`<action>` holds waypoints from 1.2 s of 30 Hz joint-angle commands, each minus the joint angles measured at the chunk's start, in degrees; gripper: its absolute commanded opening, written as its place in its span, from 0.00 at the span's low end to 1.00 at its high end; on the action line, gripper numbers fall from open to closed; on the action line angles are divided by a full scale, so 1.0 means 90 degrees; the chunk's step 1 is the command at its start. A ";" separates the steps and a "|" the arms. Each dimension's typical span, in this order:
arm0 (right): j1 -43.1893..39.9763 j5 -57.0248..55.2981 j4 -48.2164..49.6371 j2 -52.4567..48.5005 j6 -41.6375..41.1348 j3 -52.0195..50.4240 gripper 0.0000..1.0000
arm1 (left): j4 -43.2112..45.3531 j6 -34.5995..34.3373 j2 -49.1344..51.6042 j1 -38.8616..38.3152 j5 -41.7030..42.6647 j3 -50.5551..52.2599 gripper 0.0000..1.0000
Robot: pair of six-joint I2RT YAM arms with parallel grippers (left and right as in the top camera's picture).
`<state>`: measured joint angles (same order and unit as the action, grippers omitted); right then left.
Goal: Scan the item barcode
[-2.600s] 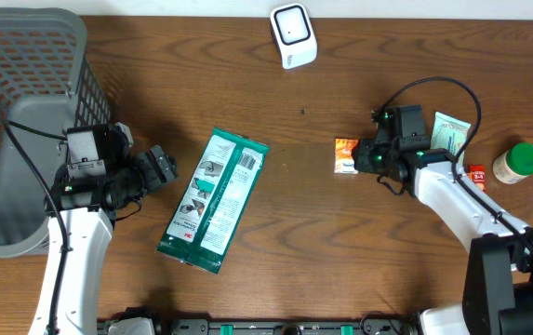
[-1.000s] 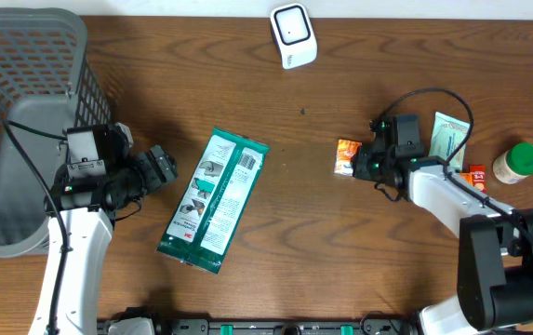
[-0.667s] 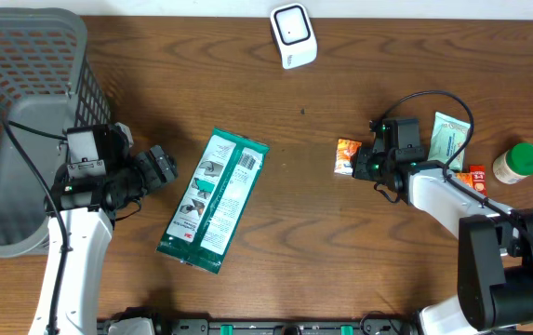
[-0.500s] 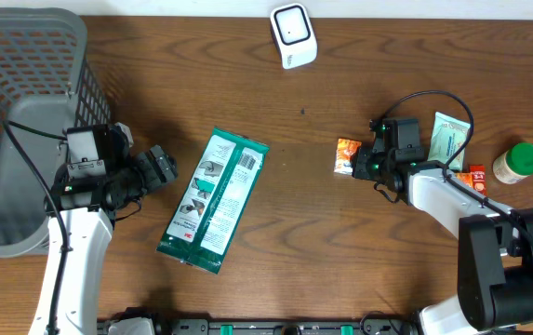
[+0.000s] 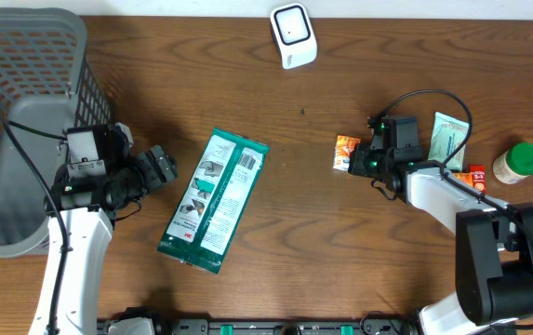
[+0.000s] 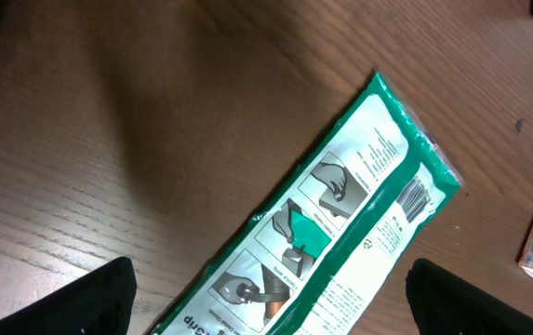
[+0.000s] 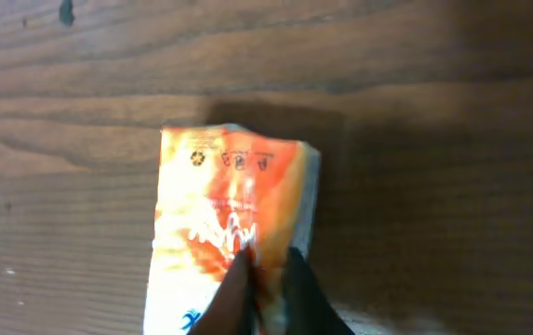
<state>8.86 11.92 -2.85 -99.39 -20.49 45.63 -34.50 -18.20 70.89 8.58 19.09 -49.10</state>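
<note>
Status: early, grasp stage.

- Right hand: fingers pinched together on the near edge of the small orange foil sachet. In the wrist view the two dark fingertips meet over the sachet's lower margin, jaws narrow with only the foil between them.
- The sachet lies flat on the brown wooden counter, right of centre and well apart from the white rounded scanner at the far edge. No lift is visible; its shadow sits tight against it.
- Left hand: jaws wide, holding nothing, parked just left of the long green-and-white flat pack. The pack is apart from both fingers, and a barcode shows on its upper face near the far end.
- Grey mesh basket at far left. Beside the right arm: a pale teal sachet and a green-lidded jar.

Done: the grip on the sachet looks set (judged from the wrist view; how secure it is on so thin an edge I cannot tell).

Left: lift, carry across to the scanner, turn the barcode face toward it. No barcode is legible on the sachet's upper face, so it may need reorienting.
</note>
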 commanded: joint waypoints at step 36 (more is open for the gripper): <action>0.0641 -0.2341 -0.8320 -0.0260 0.1824 0.9469 0.01 | -0.0019 -0.0083 0.0024 0.0056 -0.0085 -0.0039 0.93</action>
<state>12.67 0.10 -78.30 -97.08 -3.29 127.37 -34.52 -18.22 70.89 8.58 19.09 -49.10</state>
